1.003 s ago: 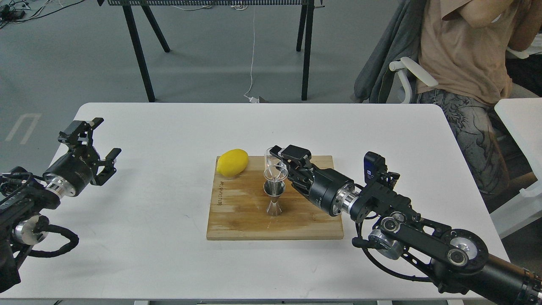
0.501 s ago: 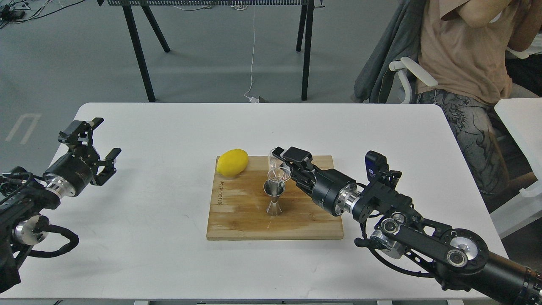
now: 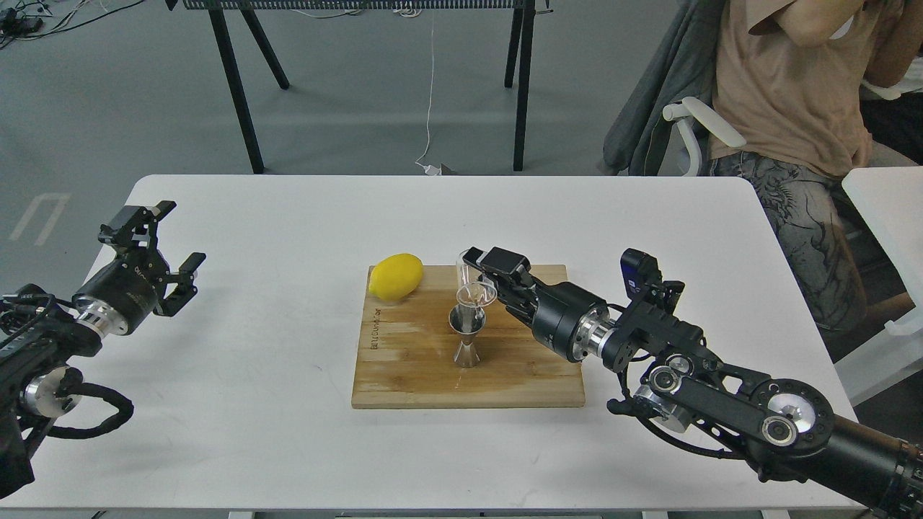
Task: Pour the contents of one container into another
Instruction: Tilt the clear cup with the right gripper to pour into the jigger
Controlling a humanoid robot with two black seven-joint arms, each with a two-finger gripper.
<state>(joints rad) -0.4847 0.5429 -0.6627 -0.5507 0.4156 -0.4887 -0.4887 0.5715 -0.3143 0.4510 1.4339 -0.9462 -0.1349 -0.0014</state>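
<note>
Two black arms reach over a white tabletop [image 3: 288, 447], where the right gripper [image 3: 482, 272] clamps a clear glass cup [image 3: 472, 282] tipped on its side, mouth angled down just above a steel jigger [image 3: 467, 339]. Upright on its lower cone, the jigger stands near the middle of a wooden cutting board [image 3: 411, 367] at the tabletop's centre, with a lemon [image 3: 395, 276] on the board's far left corner. Near the tabletop's left edge, the left gripper [image 3: 167, 244] hangs with fingers spread, holding nothing.
</note>
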